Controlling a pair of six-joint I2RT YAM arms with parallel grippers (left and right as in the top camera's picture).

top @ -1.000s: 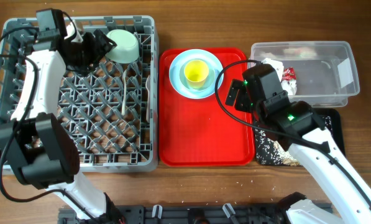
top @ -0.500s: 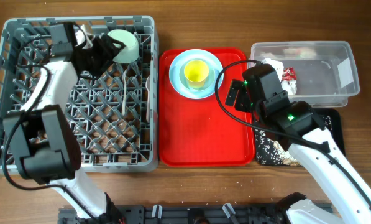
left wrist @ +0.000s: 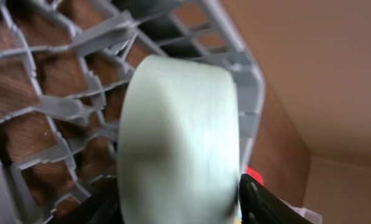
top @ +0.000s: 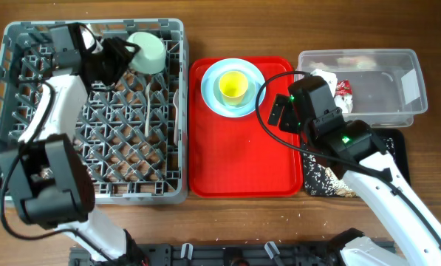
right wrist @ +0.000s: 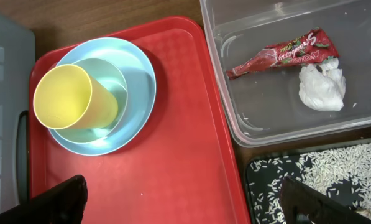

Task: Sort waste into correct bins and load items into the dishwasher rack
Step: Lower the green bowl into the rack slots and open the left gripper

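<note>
My left gripper (top: 122,57) is closing around a pale mint bowl (top: 149,53) at the back edge of the grey dishwasher rack (top: 94,193). In the left wrist view the bowl (left wrist: 179,137) fills the frame between my fingers, over the rack's grid (left wrist: 86,37). A white spoon (top: 147,103) and fork (top: 177,111) lie in the rack. The yellow cup (right wrist: 67,96) sits in the second bowl (right wrist: 115,73) on the blue plate (right wrist: 143,81). My right gripper (right wrist: 185,205) is open and empty above the red tray. The clear tub (right wrist: 235,118) holds the red wrapper (right wrist: 278,55) and the tissue wad (right wrist: 322,87). The black tray (right wrist: 256,171) holds white rice grains.
The red serving tray (top: 242,162) lies between the rack and the bins. The clear tub (top: 412,81) is at the back right, the black tray (top: 399,148) in front of it under my right arm. Bare wooden table surrounds them.
My left wrist has shifted a little along the rack's back edge, closing around the bowl. The right arm has not moved.
</note>
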